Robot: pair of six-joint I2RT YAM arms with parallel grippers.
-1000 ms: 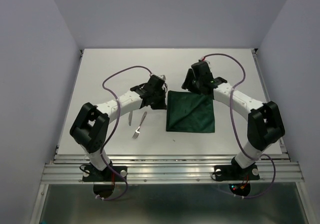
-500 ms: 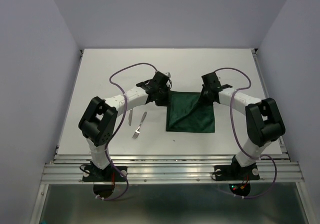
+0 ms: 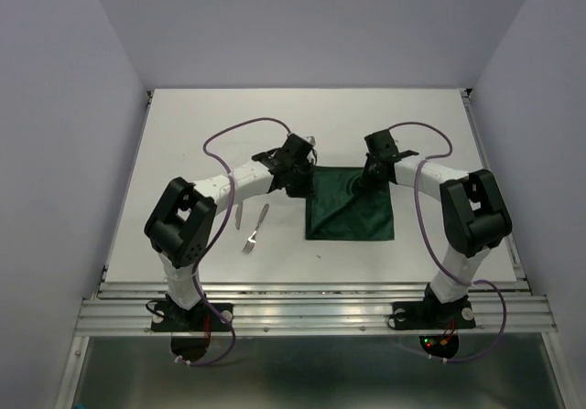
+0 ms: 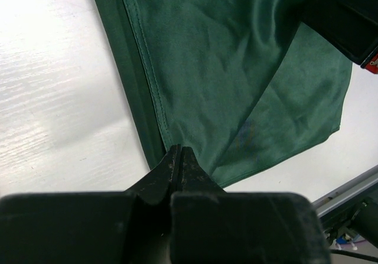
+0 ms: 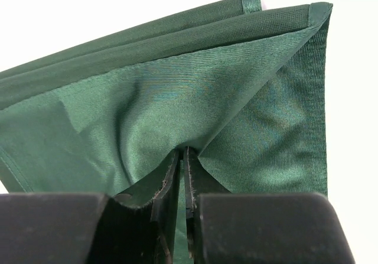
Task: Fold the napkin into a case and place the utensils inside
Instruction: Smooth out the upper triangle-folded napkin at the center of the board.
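The dark green napkin lies folded on the white table, with a diagonal crease pulled across it. My left gripper is at its far left corner. In the left wrist view the left gripper is shut above the napkin's stitched upper layer. My right gripper is at the far right part. In the right wrist view the right gripper is shut on a puckered fold of the napkin. The utensils lie left of the cloth: a knife and a fork. No finished case shows.
A white table with raised rails along the sides and a metal rail at the near edge. Purple cables loop over both arms. The right gripper's black body shows at the top right of the left wrist view.
My right arm has come down from behind the napkin onto its far right part and shut on the cloth. The left gripper shifted slightly right. The cloth's top layer now shows a diagonal crease.
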